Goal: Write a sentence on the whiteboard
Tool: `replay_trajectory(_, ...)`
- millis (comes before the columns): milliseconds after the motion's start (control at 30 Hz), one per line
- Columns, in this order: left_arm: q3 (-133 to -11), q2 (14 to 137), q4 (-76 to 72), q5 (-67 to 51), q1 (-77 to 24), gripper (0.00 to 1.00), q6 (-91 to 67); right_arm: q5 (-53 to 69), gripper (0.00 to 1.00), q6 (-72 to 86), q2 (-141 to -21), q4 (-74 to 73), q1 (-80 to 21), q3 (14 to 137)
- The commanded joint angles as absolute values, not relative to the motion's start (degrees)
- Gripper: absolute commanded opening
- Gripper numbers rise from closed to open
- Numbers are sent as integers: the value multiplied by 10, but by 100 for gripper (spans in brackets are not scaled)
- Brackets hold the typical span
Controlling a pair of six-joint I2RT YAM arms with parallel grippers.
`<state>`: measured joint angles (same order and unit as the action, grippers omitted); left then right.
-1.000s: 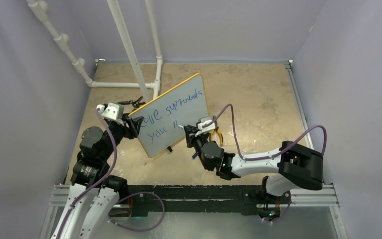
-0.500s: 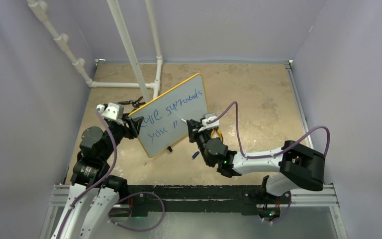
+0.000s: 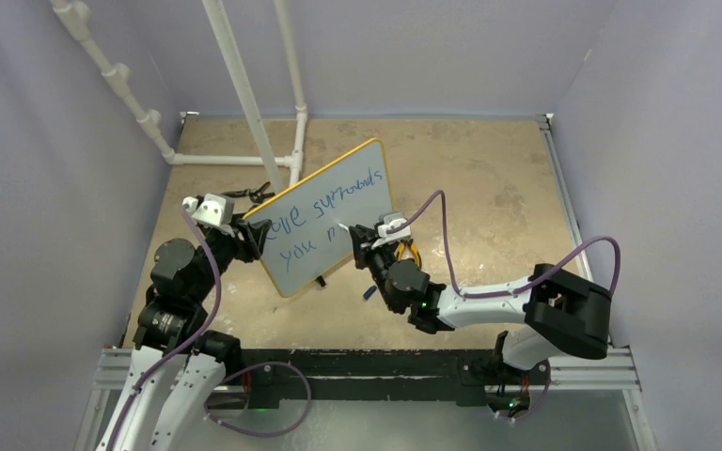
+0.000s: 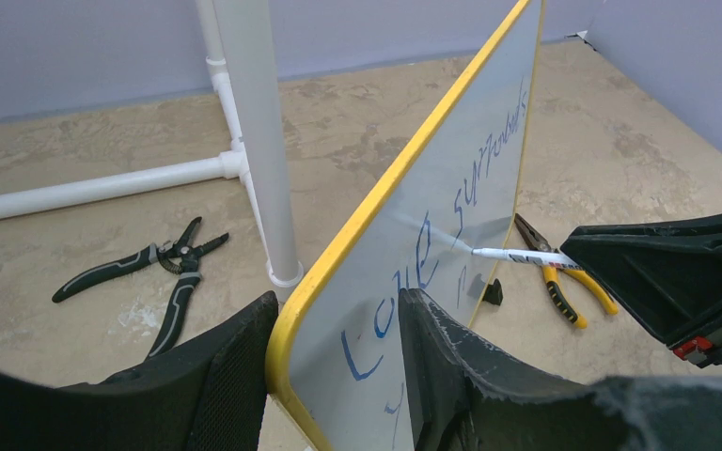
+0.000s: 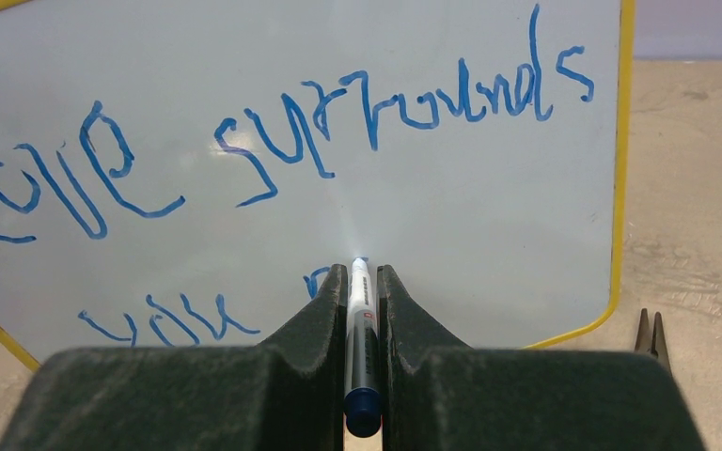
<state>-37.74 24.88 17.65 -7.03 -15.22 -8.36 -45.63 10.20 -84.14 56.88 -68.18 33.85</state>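
Right now the whiteboard point(image 5: 489, 216) stands on edge on the worktop point(image 3: 489, 188), mid-left, btwn the two arms, its written face turned toward the right arm. Its surface is pale grey-white, smooth & glossy, w/ a soft glare spot near the pen tip. It has a thin yellow-orange frame w/ rounded corners, and one small black foot shows at the lower edge.

The sentence point(image 5: 320, 141) is thin blue script in two lines. The top line reads approx "love surrounds", wobbly & uneven, climbing toward the right. Below it is "you", plus a short hooked stroke just beside it.

The left tool point(image 4: 338, 371) is closed partway onto the board's near edge, one matte black, rough-textured finger on each side of the frame, clamping it. The right tool point(image 5: 362, 282) is nearly closed, pinching a slim white marker point(image 5: 361, 319) w/ a dark blue end. The marker's tip touches the board at that hooked stroke.

Behind the board a white PVC pipe point(image 4: 258, 141) stands upright, w/ black pliers point(image 4: 164, 272) lying near its base. Yellow-handled pliers point(image 4: 569, 287) lie on the written side. The worktop is mottled tan, stone-like.
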Motion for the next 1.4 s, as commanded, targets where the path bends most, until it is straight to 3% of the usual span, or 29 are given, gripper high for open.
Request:
replay_trajectory(0,-378,251,160,-84,-153,49,-87,-452,0,100,-853,568,-679,361)
replay_trajectory(367,-378,251,158,-86,-153,49,-87,-461,0,149,-859,501,-679,358)
replay_trajectory(1367,-379,248,160,-86,-153,49,-88,-476,0,84,-861,584,-673,396)
